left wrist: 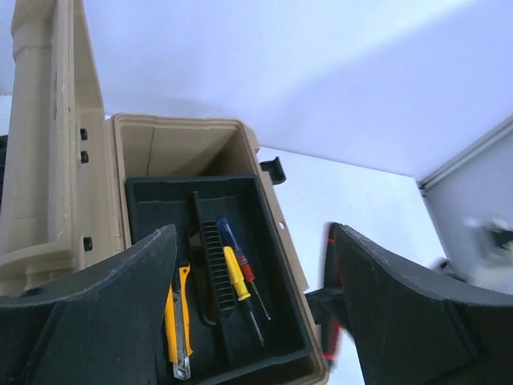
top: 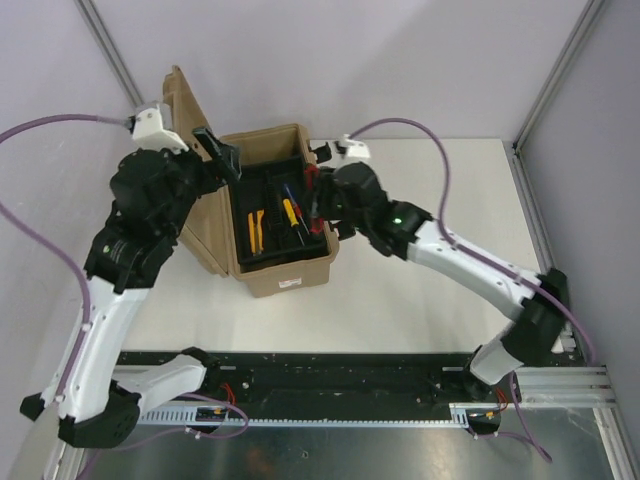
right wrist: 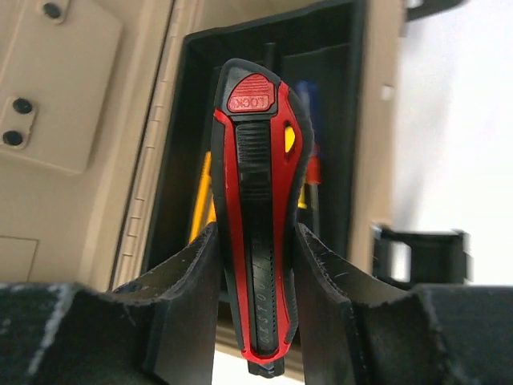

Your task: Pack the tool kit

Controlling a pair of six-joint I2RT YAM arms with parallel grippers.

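Two screwdrivers (left wrist: 237,274), one yellow knife (left wrist: 183,321), one red-black cutter (right wrist: 256,216)

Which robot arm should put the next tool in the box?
Right, I think. The right gripper holds the red-and-black knife close by the black tray; the left gripper is open and empty.

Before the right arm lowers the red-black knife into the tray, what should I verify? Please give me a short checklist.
1. Right end effector clamps the red-black knife: ok.
2. Toolbox lid stands open: ok.
3. Left end effector open and empty: ok.
4. Both end effectors apart from each other: ok.
5. Free room in the tray beside the screwdrivers: ok.
6. Knife blade retracted: cannot tell.
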